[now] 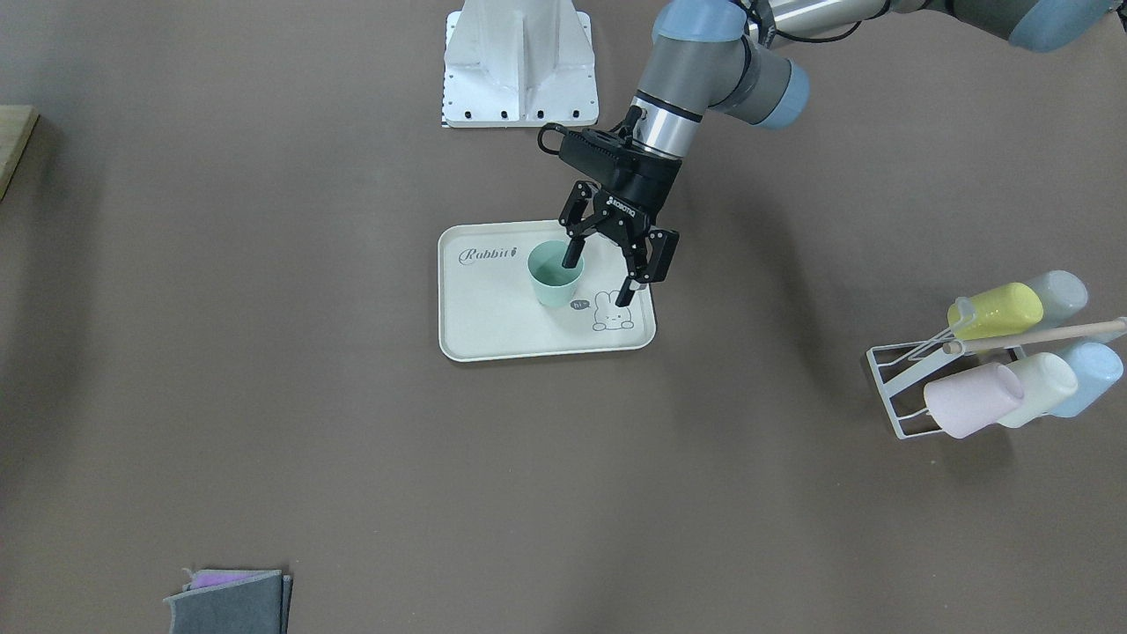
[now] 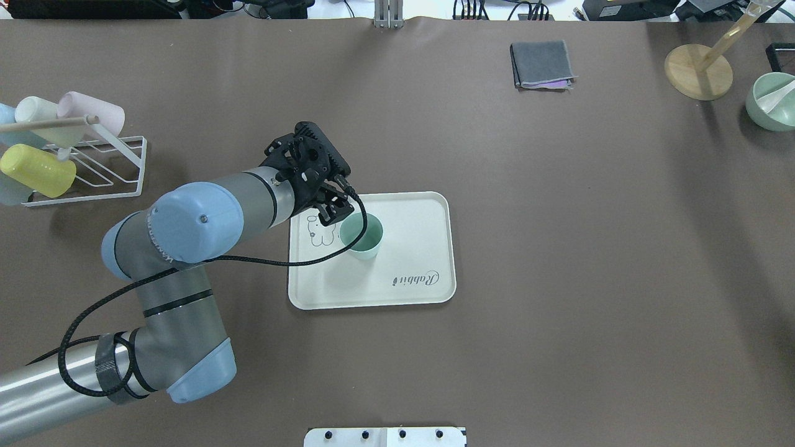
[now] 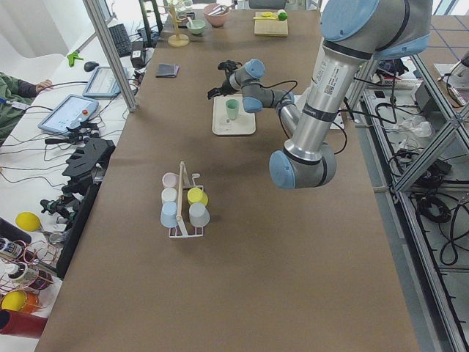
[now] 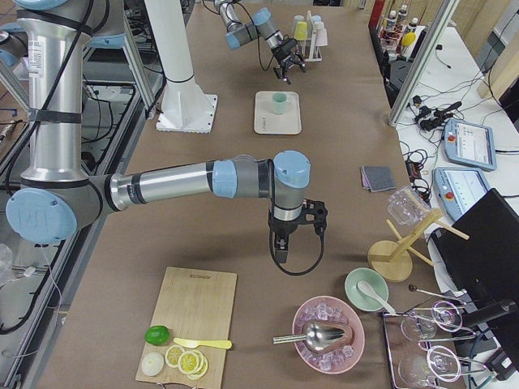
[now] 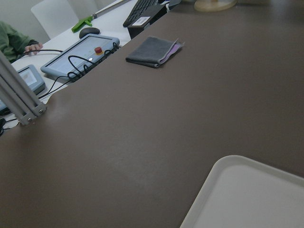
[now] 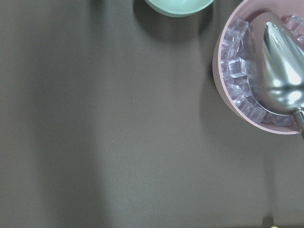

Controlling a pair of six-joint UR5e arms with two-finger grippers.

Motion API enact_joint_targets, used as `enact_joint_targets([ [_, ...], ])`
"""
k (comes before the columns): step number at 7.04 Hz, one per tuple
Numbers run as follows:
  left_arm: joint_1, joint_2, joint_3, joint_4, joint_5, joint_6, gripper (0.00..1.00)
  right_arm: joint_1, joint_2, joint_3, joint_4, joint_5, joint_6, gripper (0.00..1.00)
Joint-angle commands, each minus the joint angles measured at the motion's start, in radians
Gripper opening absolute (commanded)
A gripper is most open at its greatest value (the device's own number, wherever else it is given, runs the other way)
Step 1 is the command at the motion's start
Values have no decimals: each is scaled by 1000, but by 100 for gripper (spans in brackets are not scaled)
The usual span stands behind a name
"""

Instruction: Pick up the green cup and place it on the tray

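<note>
**Item 1, green cup** [image 1: 555,276]: upright, mouth up. It stands on the tray's floor near the middle, between the "Rabbit" lettering and the bunny drawing.

**Item 2, tray** [image 1: 493,330]: cream, flat on the table near its centre, with nothing on it but the cup.

**Item 3, my left pincer** [image 1: 599,280]: spread wide and gripping nothing. Both fingers are well above the cup and off to one side of it.

**Status:** I judge the placing done, since the cup rests on the tray on its own base. What is left is to move my arm away, as my fingers are already up and clear.

**Item 4, my right pincer** [image 4: 285,243]: well apart from the tray, hanging above the table near a pink bowl [image 6: 219,71] of ice with a metal scoop [image 6: 280,66]. It is wide open.

**Item 5, table** [image 1: 264,370]: long, under a matte brown covering. It carries:
- a white wire rack [image 1: 883,389] with pastel cups on it, well to one side of the tray
- a folded grey cloth [image 1: 233,600]
- a wooden stand [image 2: 699,71]
- a pale green bowl [image 4: 366,289]
- a cutting board [image 4: 190,312] with lemon slices

**Item 6, room:** operator benches run along the far side of the table, with tablets [image 3: 69,114] and cables on them. Metal framing stands around the table.
</note>
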Motion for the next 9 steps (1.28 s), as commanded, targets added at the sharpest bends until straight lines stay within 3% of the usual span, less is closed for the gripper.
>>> enact_joint_targets([
  [1,-33,-29,-42,335,51,0,98,0,0,0,0,0,0,100],
  [3,-46,-24,-48,454,100,-6,98,0,0,0,0,0,-8,100],
  [4,-67,-27,-48,464,88,-14,98,0,0,0,0,0,-9,100],
  [5,-114,-27,-59,462,8,-16,98,0,0,0,0,0,-8,100],
  [8,-411,32,-57,455,-527,-3,98,0,0,0,0,0,-5,100],
  [9,-508,71,-59,455,-658,-2,98,0,0,0,0,0,-3,100],
])
